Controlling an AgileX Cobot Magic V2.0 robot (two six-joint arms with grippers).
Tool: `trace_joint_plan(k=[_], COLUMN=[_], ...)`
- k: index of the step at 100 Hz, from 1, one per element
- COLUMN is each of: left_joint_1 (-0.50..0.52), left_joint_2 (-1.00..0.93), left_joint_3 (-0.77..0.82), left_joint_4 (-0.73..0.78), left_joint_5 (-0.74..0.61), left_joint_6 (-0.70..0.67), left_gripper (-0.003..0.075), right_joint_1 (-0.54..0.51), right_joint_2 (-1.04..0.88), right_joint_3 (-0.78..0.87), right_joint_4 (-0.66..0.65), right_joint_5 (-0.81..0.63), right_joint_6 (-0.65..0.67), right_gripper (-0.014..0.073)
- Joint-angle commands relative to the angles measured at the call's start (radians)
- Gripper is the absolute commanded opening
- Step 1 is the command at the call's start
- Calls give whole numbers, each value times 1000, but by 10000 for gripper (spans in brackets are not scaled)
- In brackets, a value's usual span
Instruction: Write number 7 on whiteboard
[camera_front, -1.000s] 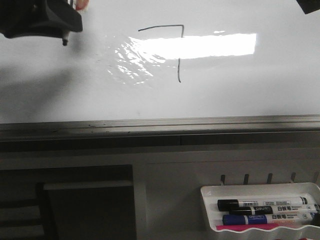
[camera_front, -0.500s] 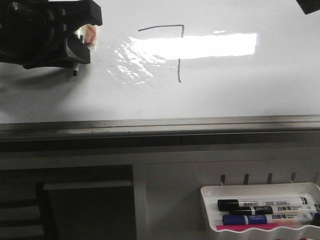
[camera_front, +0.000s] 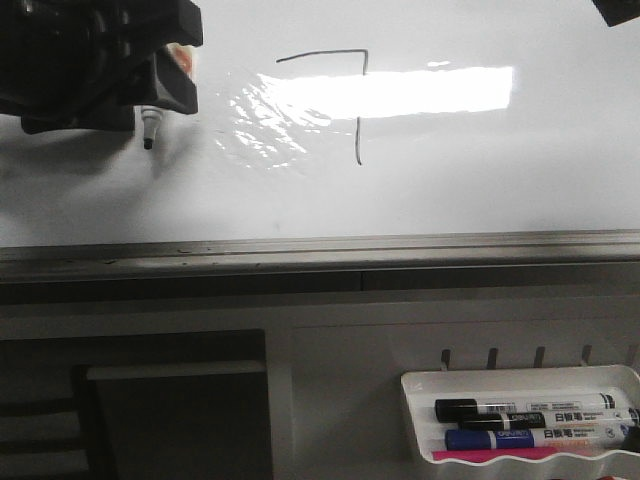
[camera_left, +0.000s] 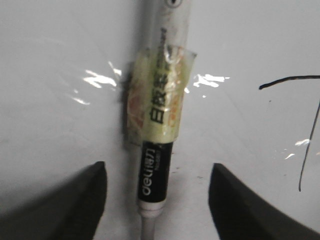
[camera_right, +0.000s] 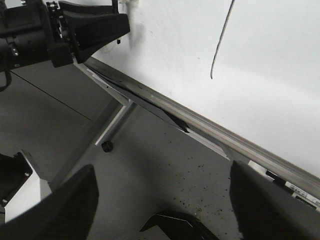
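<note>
Whiteboard (camera_front: 480, 190) is a big glossy rigid panel with lots of glare, so I'd guess it's slick and barely needs any pressure from a tip; nothing to grab there, the thing to hold is the marker (camera_left: 159, 125), a light stiff plastic barrel with yellowish tape round its middle. The number 7 (camera_front: 345, 95) already sits upper-middle on the board, top bar plus a straight downstroke. Left gripper (camera_front: 150, 95) is over at the board's upper left, well apart from the figure, marker tip pointing down close to the board. Its jaws look spread either side of the barrel in the wrist view, but honestly can't tell what's clamping it. Right gripper (camera_right: 160, 200) has its jaws apart, empty, off the board.
</note>
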Motion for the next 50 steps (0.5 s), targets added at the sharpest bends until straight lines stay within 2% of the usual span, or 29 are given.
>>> trace_joint_plan(k=[1, 13, 25, 39, 40, 50], left_joint_1=[3, 3, 3, 3, 3, 3], left_joint_2=[-67, -140, -235, -352, -358, -443], left_joint_3=[-33, -33, -33, -33, -33, -33], left_joint_4=[34, 33, 33, 33, 33, 33], left_joint_5=[-46, -24, 24, 89, 96, 143], left_joint_6=[30, 143, 241, 287, 290, 340], left_gripper=[528, 530, 528, 500, 493, 400], right_joint_1=[-5, -5, -5, -5, -5, -5], right_joint_2=[-22, -47, -101, -177, -185, -241], right_joint_3=[-30, -30, -30, -12, -8, 31], right_joint_4=[64, 87, 137, 212, 219, 232], right_joint_5=[-3, 2, -45, -184, -203, -341], right_joint_6=[-4, -4, -4, -7, -10, -33], right_gripper=[488, 466, 381, 164, 125, -48])
